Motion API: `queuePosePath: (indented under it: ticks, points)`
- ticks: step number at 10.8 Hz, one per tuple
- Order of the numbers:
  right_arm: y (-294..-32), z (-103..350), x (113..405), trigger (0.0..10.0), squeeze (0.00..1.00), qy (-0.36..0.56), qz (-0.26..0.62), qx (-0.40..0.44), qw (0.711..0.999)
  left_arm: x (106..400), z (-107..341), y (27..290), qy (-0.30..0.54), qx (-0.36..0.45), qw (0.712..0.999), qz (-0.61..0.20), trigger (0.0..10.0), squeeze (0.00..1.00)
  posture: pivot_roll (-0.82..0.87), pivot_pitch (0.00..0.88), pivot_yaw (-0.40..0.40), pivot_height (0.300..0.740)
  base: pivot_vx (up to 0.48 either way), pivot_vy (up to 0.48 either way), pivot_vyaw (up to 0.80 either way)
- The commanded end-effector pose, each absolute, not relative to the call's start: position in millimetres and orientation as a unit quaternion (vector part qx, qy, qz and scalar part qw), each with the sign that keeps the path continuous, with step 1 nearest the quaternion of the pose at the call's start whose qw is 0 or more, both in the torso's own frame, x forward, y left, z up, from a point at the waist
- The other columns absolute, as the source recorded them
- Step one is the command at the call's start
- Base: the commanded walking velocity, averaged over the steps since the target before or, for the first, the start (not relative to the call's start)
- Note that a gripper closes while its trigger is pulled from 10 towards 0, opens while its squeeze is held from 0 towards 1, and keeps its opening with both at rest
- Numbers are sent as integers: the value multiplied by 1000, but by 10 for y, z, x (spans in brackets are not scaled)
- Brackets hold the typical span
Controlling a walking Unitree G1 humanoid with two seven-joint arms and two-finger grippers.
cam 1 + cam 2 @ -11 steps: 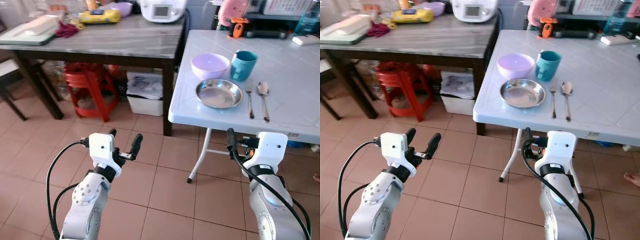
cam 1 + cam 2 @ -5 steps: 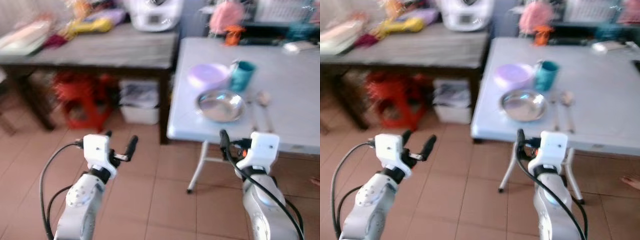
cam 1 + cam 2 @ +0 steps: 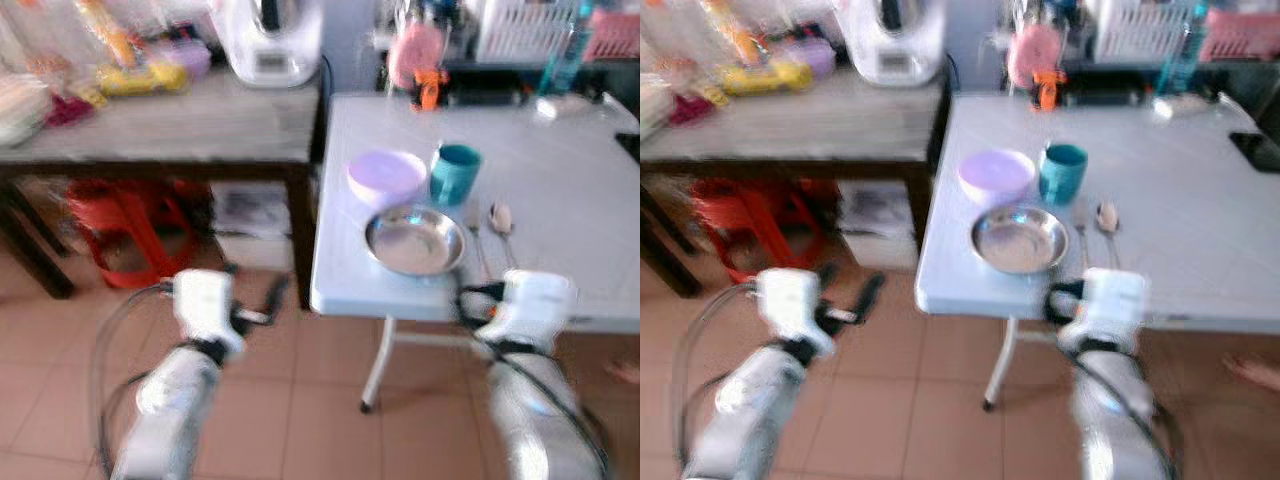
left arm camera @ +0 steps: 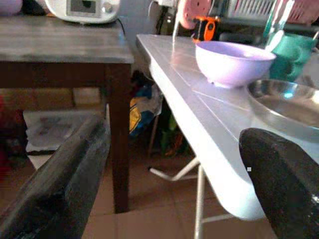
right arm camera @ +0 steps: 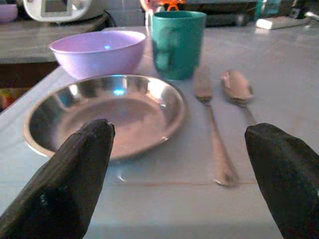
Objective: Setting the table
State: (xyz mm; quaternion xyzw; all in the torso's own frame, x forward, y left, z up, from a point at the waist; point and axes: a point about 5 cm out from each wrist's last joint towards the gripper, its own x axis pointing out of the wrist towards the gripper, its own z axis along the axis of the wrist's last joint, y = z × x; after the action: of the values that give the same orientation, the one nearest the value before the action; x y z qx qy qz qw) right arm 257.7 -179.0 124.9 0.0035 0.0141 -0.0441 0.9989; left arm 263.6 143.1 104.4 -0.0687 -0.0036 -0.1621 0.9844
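You brought the robot closer: its right gripper [image 5: 179, 164], jaws wide and empty, now faced the round steel plate [image 5: 107, 112] on the white table [image 3: 570, 190]; left gripper [image 4: 169, 174] also gaped empty.

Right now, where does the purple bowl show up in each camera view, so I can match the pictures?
Left eye view: purple bowl on the white table, behind the steel plate.
Right eye view: same spot, left of the teal cup.
Left wrist view: upper right, near the table edge.
Right wrist view: upper left, behind the plate.
Shared landmark: the steel plate, directly in front of the bowl.
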Motion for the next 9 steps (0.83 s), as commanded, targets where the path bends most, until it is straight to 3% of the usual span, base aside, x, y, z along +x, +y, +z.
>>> queuePosePath:
  ticks: [1,4,9]
  points:
    - [-1853,1284,2567,10000,0,8,-53,-4,999,2644,1079,1371,-9,-69,983,-172,10000,0,-77,68,56,740,368,0,0]
    - [-1833,1300,2568,10000,0,3,-47,-14,999,2639,1077,1376,-8,-63,983,-172,10000,0,-76,69,57,740,363,0,0]
    - [-1849,1338,2527,10000,0,-2,-43,-25,999,2455,1099,1388,-18,-58,961,-269,10000,0,-81,78,50,740,0,0,0]
